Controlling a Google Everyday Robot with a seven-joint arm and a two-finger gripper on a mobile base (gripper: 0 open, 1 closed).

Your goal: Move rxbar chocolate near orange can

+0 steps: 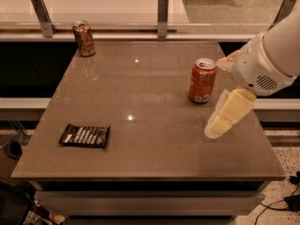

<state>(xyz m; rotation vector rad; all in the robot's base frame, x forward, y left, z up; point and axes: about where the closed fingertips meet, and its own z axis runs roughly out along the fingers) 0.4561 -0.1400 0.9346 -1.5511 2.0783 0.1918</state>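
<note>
The rxbar chocolate [85, 135] is a flat black bar with white lettering, lying near the table's front left corner. The orange can [84, 38], dull brownish-orange with a silver top, stands upright at the table's far left corner. My gripper [216, 100] hangs over the table's right side, far to the right of the bar and just right of a red-orange can. It looks open and holds nothing: one cream finger [227, 113] points down-left and the other tip [227, 60] shows just right of the red-orange can's top.
A brighter red-orange can [202, 80] with a white label panel stands upright right of centre, close to my gripper. The brown table [150, 107] has a glass rail with metal posts [162, 16] along its far edge. Cables lie on the floor at lower right.
</note>
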